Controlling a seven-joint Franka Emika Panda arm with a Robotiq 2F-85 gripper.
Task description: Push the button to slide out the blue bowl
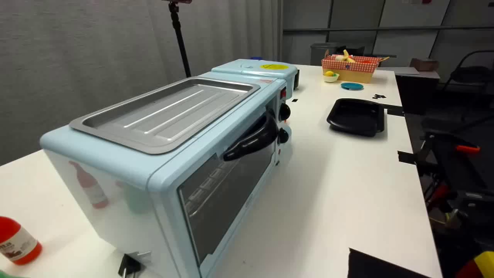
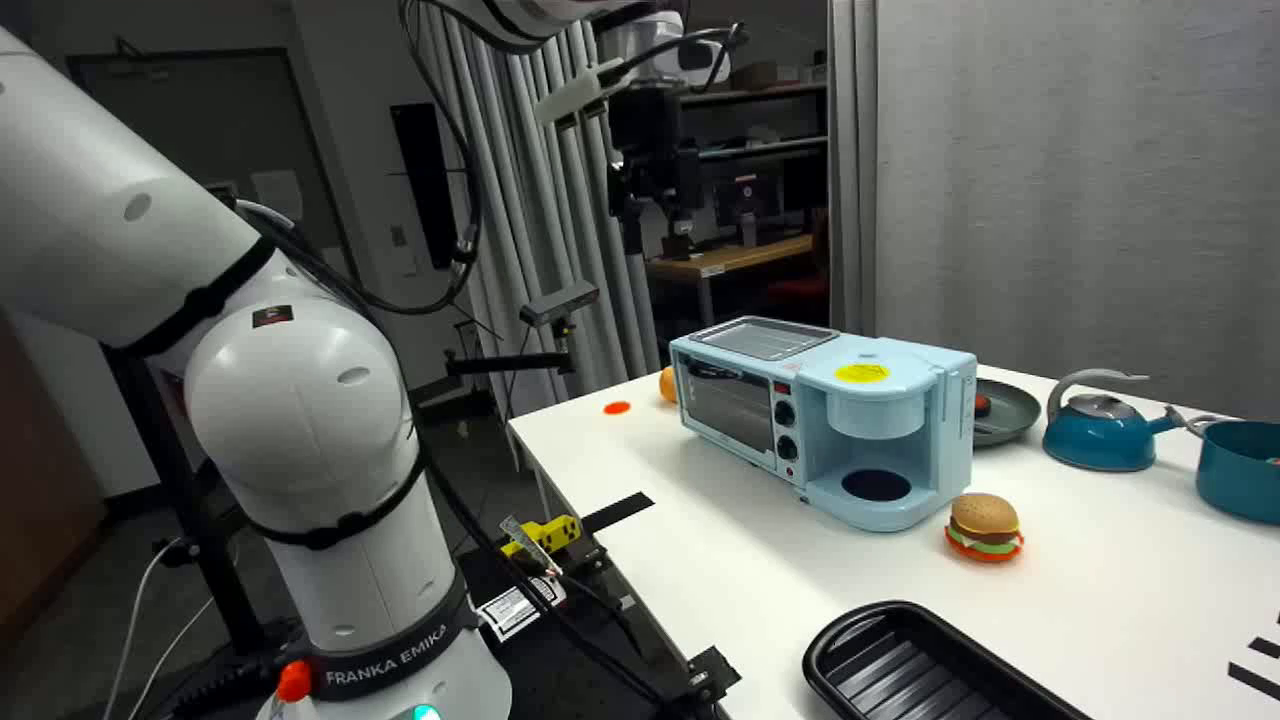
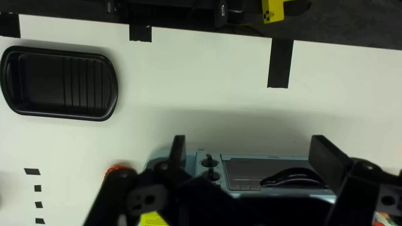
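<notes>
A light-blue oven and coffee machine stands on the white table; it also shows in an exterior view and the wrist view. Its round light-blue bowl part sits in the coffee section under the lid with the yellow sticker. A red switch is above two black knobs on the front; I cannot tell which part is the button. My gripper is open and empty, fingers spread, high above the machine. It also shows in an exterior view, touching nothing.
A black tray lies near the table edge. A toy hamburger stands close to the coffee section. A frying pan, a blue kettle and a blue pot are behind. A red bottle lies by the oven's end.
</notes>
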